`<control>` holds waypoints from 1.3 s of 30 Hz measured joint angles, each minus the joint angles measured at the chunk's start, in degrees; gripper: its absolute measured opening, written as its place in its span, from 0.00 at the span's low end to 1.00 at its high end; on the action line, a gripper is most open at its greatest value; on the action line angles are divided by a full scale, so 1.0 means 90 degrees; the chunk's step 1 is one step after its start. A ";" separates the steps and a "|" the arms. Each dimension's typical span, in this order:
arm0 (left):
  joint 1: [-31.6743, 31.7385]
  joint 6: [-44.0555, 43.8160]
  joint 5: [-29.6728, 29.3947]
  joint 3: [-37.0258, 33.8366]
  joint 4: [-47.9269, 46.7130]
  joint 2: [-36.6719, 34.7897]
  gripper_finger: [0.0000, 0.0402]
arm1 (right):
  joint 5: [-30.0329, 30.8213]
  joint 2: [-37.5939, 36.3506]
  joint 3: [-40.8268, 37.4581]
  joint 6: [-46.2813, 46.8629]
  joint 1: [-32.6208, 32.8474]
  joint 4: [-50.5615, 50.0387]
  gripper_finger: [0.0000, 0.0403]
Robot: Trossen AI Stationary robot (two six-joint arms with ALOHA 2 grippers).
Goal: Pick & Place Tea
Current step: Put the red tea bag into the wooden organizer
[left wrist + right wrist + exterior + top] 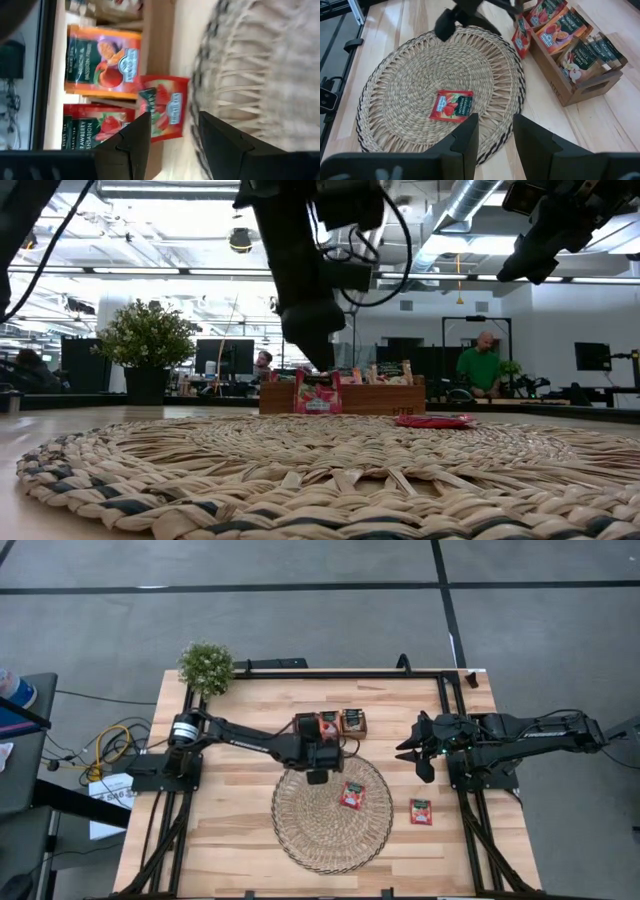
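Observation:
My left gripper (318,777) hangs open over the far rim of the round woven mat (332,812), pointing steeply down, with nothing between its fingers (135,142). Just beyond it a red tea sachet (318,393) stands on its lower edge, leaning against the wooden tray's near wall (370,398). Another red sachet (451,105) lies flat on the mat. A third (421,811) lies on the table right of the mat. The tray (585,85) holds more sachets standing upright. My right gripper (492,132) waits open at the table's right side.
A small potted plant (206,667) stands at the table's far left corner. Black frame rails (440,700) run along the far and side edges. Bare wood lies left of the mat and along the near edge. People and desks show in the room behind.

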 joint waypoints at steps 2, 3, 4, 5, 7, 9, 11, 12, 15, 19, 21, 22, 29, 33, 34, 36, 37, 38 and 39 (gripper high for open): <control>0.0053 0.0012 -0.0040 -0.0014 -0.0033 0.0020 0.39 | 0.0000 0.0002 0.0000 -0.0003 0.0000 0.0000 0.28; 0.0070 0.0037 -0.0053 -0.0014 -0.0022 0.0020 0.39 | 0.0000 0.0000 0.0000 -0.0003 -0.0001 0.0000 0.28; 0.0080 0.0059 -0.0059 -0.0010 0.0001 0.0018 0.39 | 0.0000 0.0001 0.0000 -0.0003 0.0002 0.0000 0.28; 0.0080 0.0068 -0.0065 -0.0009 0.0015 0.0029 0.39 | 0.0000 0.0002 0.0000 -0.0003 0.0000 0.0000 0.28; 0.0085 0.0071 -0.0108 -0.0009 -0.0013 0.0060 0.39 | 0.0000 0.0000 0.0000 -0.0003 -0.0001 0.0000 0.28; 0.0085 0.0075 -0.0095 -0.0012 -0.0003 0.0064 0.39 | 0.0000 0.0002 0.0000 -0.0005 -0.0001 0.0000 0.28; 0.0102 0.0082 -0.0075 -0.0009 0.0035 0.0083 0.39 | 0.0000 0.0002 0.0000 -0.0006 0.0000 -0.0001 0.28; 0.0109 0.0105 -0.0093 -0.0007 0.0051 0.0117 0.39 | 0.0000 0.0002 0.0000 -0.0006 0.0000 -0.0002 0.28; 0.0153 0.0159 -0.0147 -0.0010 0.0090 0.0239 0.39 | 0.0000 0.0000 0.0000 -0.0006 0.0000 0.0000 0.28; 0.0157 0.0271 -0.0314 -0.0010 0.0162 0.0442 0.39 | -0.0003 0.0001 0.0000 -0.0001 0.0001 -0.0004 0.28; 0.0151 0.0301 -0.0549 -0.0019 0.0146 0.0465 0.39 | -0.0006 0.0000 0.0000 -0.0003 0.0002 -0.0027 0.28; 0.0151 0.0296 -0.0609 -0.0009 0.0184 0.0465 0.39 | -0.0007 0.0000 0.0002 -0.0003 0.0001 -0.0022 0.28; 0.0152 0.0282 -0.0633 -0.0009 0.0211 0.0489 0.39 | -0.0005 0.0000 0.0002 -0.0009 -0.0001 -0.0002 0.28; 0.0153 0.0282 -0.0631 -0.0009 0.0210 0.0489 0.39 | -0.0005 0.0000 0.0002 -0.0010 0.0002 -0.0002 0.28; 0.0153 0.0282 -0.0622 -0.0009 0.0210 0.0489 0.39 | -0.0005 0.0001 0.0002 -0.0010 0.0000 -0.0002 0.28; 0.0153 0.0282 -0.0616 -0.0009 0.0203 0.0489 0.39 | -0.0005 0.0000 0.0002 -0.0013 0.0002 -0.0002 0.28; 0.0153 0.0282 -0.0616 -0.0009 0.0211 0.0491 0.39 | -0.0005 0.0000 0.0002 -0.0013 0.0002 -0.0002 0.28; 0.0156 0.0282 -0.0620 -0.0007 0.0224 0.0523 0.39 | -0.0005 0.0002 0.0002 -0.0013 0.0002 -0.0002 0.28; 0.0156 0.0282 -0.0620 -0.0007 0.0226 0.0551 0.39 | -0.0005 0.0002 0.0002 -0.0013 -0.0001 -0.0002 0.28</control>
